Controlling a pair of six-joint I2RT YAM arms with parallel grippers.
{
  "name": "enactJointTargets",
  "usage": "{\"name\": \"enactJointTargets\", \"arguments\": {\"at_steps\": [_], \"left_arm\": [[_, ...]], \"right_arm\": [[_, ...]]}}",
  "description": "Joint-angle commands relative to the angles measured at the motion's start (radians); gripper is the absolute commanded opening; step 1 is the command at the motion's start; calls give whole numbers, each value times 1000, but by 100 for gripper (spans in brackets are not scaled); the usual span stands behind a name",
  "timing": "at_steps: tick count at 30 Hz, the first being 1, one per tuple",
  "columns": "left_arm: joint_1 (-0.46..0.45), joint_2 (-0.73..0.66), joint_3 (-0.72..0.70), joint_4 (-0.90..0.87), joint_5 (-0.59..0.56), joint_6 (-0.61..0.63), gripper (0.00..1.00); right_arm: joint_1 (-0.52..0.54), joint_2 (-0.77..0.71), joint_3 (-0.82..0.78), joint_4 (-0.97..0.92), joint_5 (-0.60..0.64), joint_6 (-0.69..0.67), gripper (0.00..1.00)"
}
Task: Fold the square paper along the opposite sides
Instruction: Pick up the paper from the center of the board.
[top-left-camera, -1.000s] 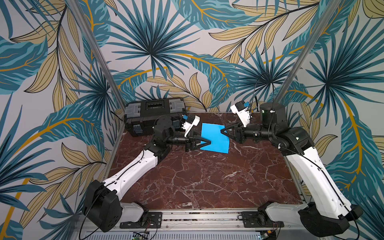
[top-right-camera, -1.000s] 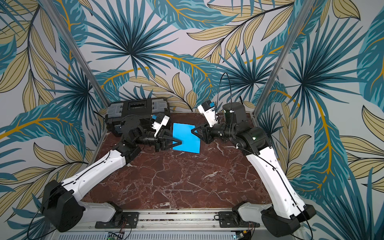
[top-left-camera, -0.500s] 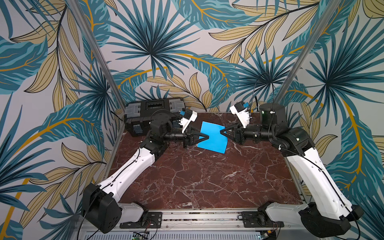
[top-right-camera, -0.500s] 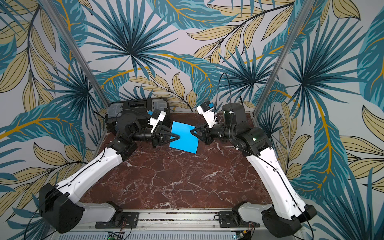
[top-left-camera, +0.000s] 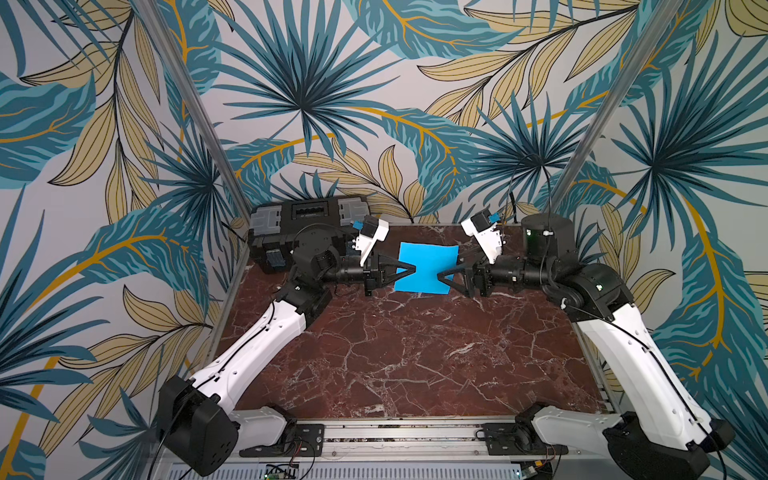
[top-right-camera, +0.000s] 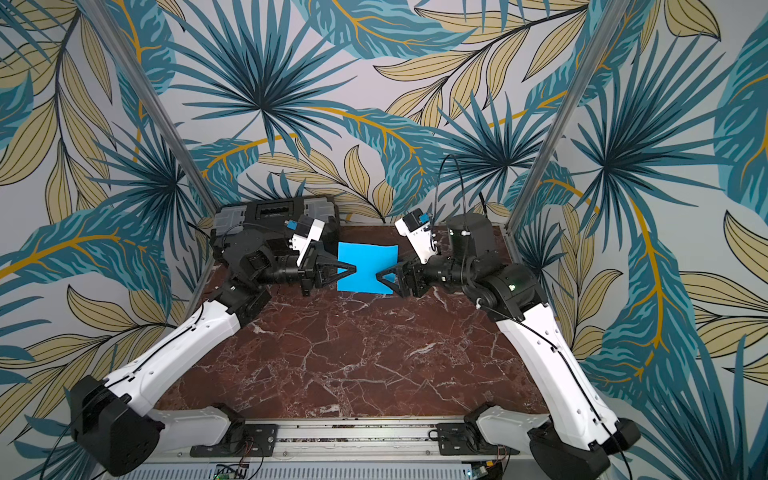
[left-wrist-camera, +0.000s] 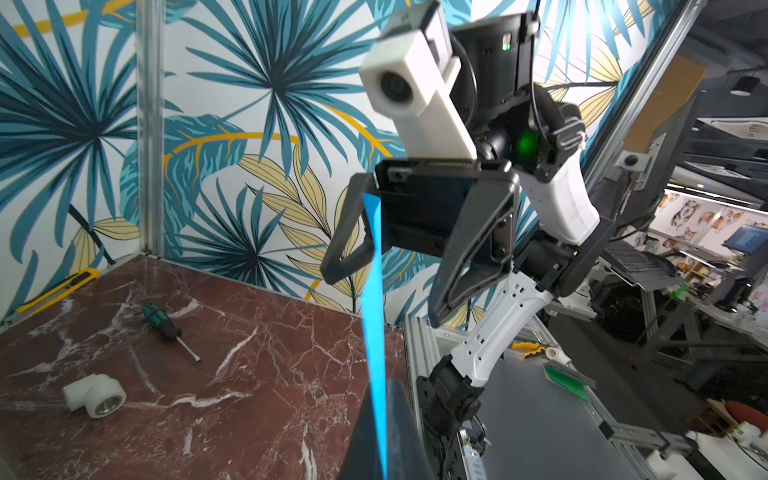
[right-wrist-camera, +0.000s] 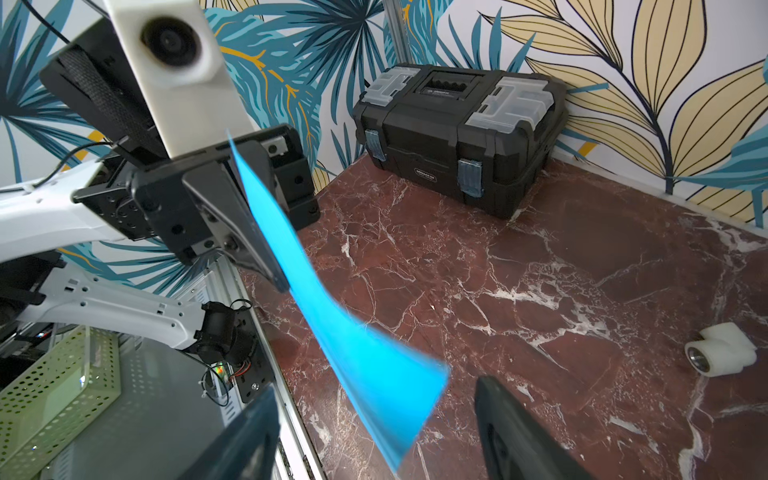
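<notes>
The square paper (top-left-camera: 428, 266) (top-right-camera: 366, 269), a bright blue sheet, hangs in the air above the back of the marble table (top-left-camera: 415, 353). My left gripper (top-left-camera: 413, 268) (top-right-camera: 354, 268) is shut on its left edge. In the left wrist view the sheet (left-wrist-camera: 374, 332) runs edge-on out of the closed left gripper (left-wrist-camera: 384, 415). My right gripper (top-left-camera: 439, 275) (top-right-camera: 378, 275) stands open around the opposite edge. In the right wrist view the paper (right-wrist-camera: 365, 365) droops loose between the spread fingers (right-wrist-camera: 511, 428), touching neither.
A black toolbox (top-left-camera: 307, 224) (right-wrist-camera: 457, 124) stands in the back left corner, just behind the left arm. On the table lie a white pipe elbow (left-wrist-camera: 93, 395) (right-wrist-camera: 723, 349), a green-handled screwdriver (left-wrist-camera: 170, 328) and a yellow utility knife (left-wrist-camera: 58, 289) by the wall.
The left gripper has closed on the paper's left edge. The right gripper has opened and let go of the right edge. The sheet has levelled out between them.
</notes>
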Motion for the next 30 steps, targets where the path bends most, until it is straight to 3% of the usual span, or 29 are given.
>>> {"name": "enactJointTargets", "arguments": {"at_steps": [1, 9, 21, 26, 30], "left_arm": [[2, -53, -80, 197, -75, -103, 0], [-20, -60, -104, 290, -100, -177, 0], [-42, -72, -142, 360, -101, -239, 0], [-43, -72, -157, 351, -113, -228, 0], [-44, -71, -161, 346, -128, -218, 0]], "right_arm": [[4, -80, -70, 50, -18, -42, 80], [5, -81, -75, 142, -197, -49, 72], [4, -25, -52, 180, -182, -56, 61], [4, -48, -56, 217, -179, -42, 44], [4, -65, -68, 232, -173, -34, 20]]}}
